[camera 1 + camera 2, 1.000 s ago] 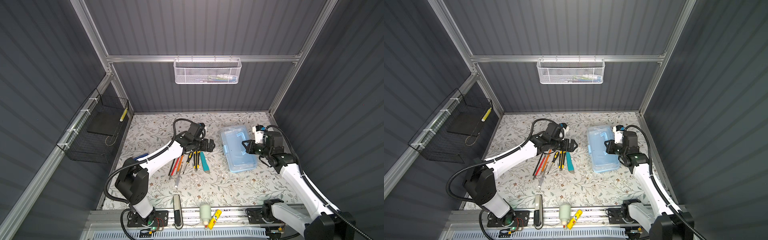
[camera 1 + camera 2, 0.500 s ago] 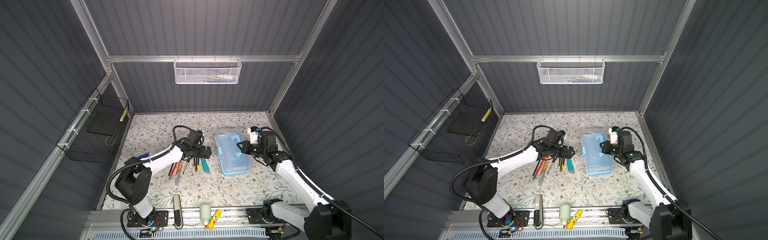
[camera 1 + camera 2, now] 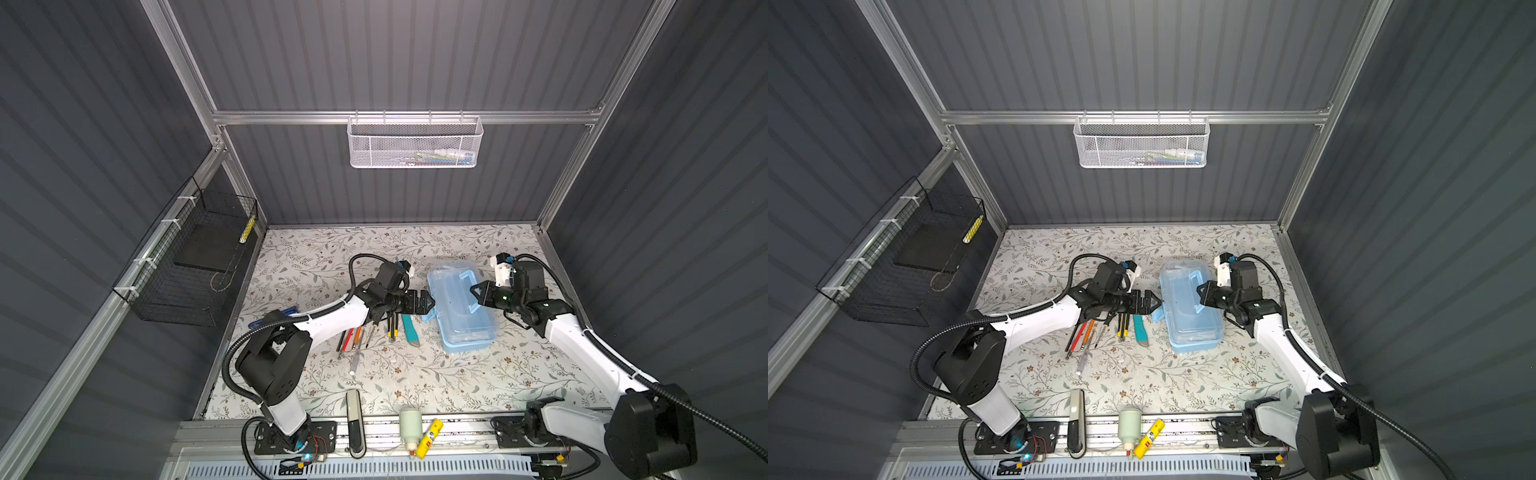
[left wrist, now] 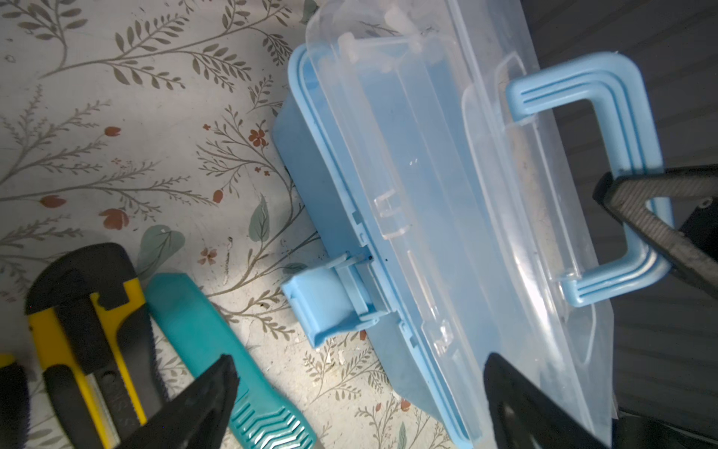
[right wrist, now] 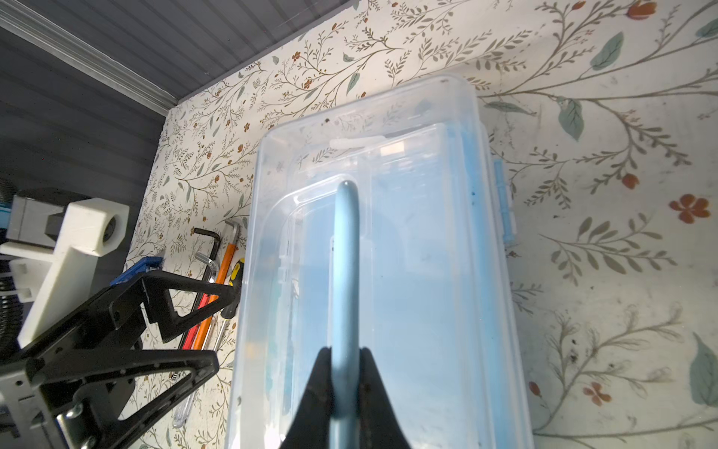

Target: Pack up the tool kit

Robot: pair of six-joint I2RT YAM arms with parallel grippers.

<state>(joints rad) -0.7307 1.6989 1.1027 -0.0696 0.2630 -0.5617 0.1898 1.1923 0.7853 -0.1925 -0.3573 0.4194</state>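
Observation:
The tool kit (image 3: 459,309) (image 3: 1187,309) is a light-blue box with a clear lid, lying on the floral table right of centre in both top views. Its arched handle (image 5: 347,252) stands up, and my right gripper (image 5: 345,361) (image 3: 473,289) is shut on it. The blue latch (image 4: 324,307) sticks out from the kit's left side. My left gripper (image 4: 359,363) (image 3: 428,302) hangs open just beside that latch, holding nothing. Loose tools lie under it: a teal knife (image 3: 409,328), a yellow-black cutter (image 4: 89,334) and several screwdrivers (image 3: 353,334).
A white mesh basket (image 3: 415,143) hangs on the back wall and a black wire basket (image 3: 195,266) on the left wall. On the front rail lie a grey bar (image 3: 354,415), a white bottle (image 3: 410,426) and a yellow tube (image 3: 428,438).
My right gripper has pulled the tool kit by its handle to the left, up to the tools. My left gripper, still open, has come down beside the kit's latch.

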